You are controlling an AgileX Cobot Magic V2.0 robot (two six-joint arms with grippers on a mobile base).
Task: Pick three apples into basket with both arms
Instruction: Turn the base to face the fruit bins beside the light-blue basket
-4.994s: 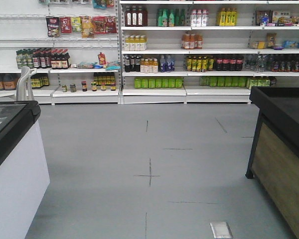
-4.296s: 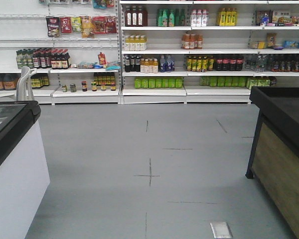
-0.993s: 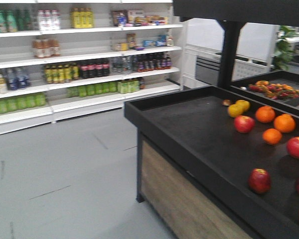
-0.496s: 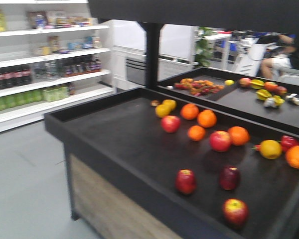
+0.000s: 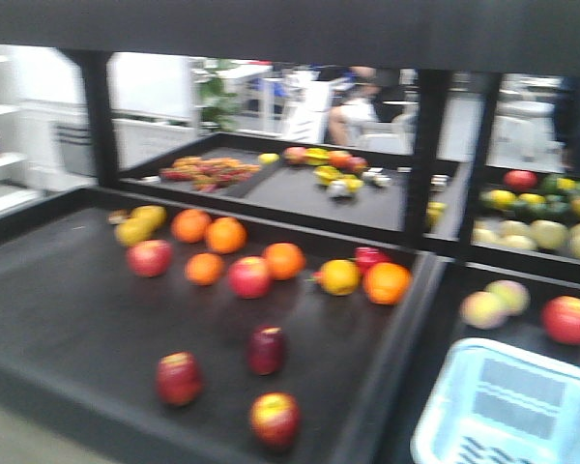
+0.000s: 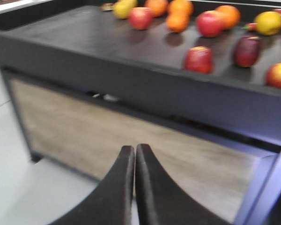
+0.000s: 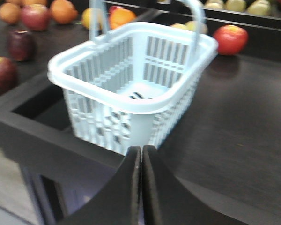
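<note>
I see left gripper [image 6: 135,151] pinched closed, empty, low before table [image 6: 131,89]; right gripper [image 7: 142,151] same, facing basket [image 7: 131,104]; apples [image 5: 178,377] loose on table.

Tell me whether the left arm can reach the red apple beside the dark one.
Probably not yet: the left gripper sits shut below the stand's front wall, which stands between it and the red apple.
</note>
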